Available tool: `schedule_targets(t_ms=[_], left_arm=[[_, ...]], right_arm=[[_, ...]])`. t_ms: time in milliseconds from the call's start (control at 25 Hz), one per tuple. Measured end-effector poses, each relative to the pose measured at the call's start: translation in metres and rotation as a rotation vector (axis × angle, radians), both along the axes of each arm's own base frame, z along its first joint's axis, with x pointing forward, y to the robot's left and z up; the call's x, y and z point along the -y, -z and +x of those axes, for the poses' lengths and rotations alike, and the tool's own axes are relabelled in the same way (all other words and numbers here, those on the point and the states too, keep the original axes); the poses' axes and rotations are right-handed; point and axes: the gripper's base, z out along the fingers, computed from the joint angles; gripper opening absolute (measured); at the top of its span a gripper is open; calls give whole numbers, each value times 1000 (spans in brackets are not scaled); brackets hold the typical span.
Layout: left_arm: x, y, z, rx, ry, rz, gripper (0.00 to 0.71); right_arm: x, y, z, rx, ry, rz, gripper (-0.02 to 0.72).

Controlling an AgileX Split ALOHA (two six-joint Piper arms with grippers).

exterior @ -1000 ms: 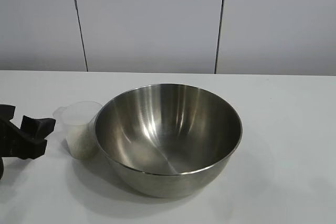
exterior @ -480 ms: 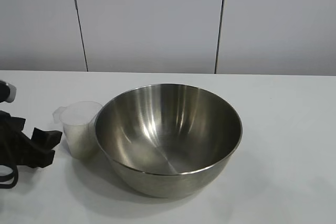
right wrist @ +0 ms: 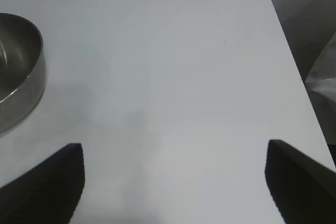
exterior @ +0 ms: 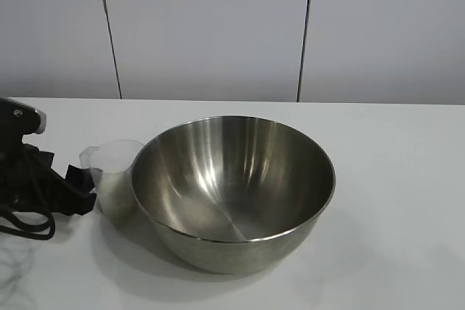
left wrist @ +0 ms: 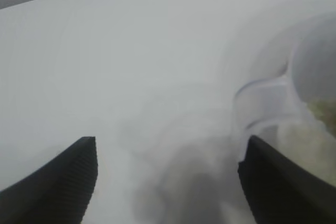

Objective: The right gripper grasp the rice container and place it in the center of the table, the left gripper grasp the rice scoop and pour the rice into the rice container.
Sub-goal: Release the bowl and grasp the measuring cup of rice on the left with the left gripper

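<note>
The rice container (exterior: 232,190), a large shiny steel bowl, stands empty at the middle of the white table (exterior: 407,179). The rice scoop (exterior: 112,176), a clear plastic cup with white rice (exterior: 115,195) in it, stands against the bowl's left side. My left gripper (exterior: 81,188) is open and right beside the scoop's left side; in the left wrist view (left wrist: 168,148) one fingertip (left wrist: 262,166) is at the scoop's tab handle (left wrist: 262,98), with bare table between the jaws. My right gripper (right wrist: 176,153) is open over bare table, away from the bowl (right wrist: 18,72); it is out of the exterior view.
A grey panelled wall (exterior: 218,27) stands behind the table. The table's rounded corner and edge (right wrist: 283,35) show in the right wrist view, with floor and a pale object beyond.
My left gripper has moved right and a little up, from close to the scoop to right beside it. The bowl has stayed in place; the scoop has moved slightly right.
</note>
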Motion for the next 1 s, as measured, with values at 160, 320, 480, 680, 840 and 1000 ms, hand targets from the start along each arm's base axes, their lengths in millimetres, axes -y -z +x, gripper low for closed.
schedule_targets(t_ms=[160,320,480,680,840,1000], left_arm=[[2,-3,7,23,-2,-10,540],[4,-6,15,48,-5,-26,517],[5,-8,18,57,-6,-31,305],[5,-8,18,59,-6,-32,59],[6,-8,18,59,2,-31,12],[9,-14,18,76,38,-29,6]], right_arm=[[0,0,0,0,0,0,639],[0,0,0,0,0,0,639],[0,0,0,0,0,0,639],[0,0,0,-1,0,0,639],[0,0,0,-1,0,0,639],[0,0,0,-1,0,0,639]])
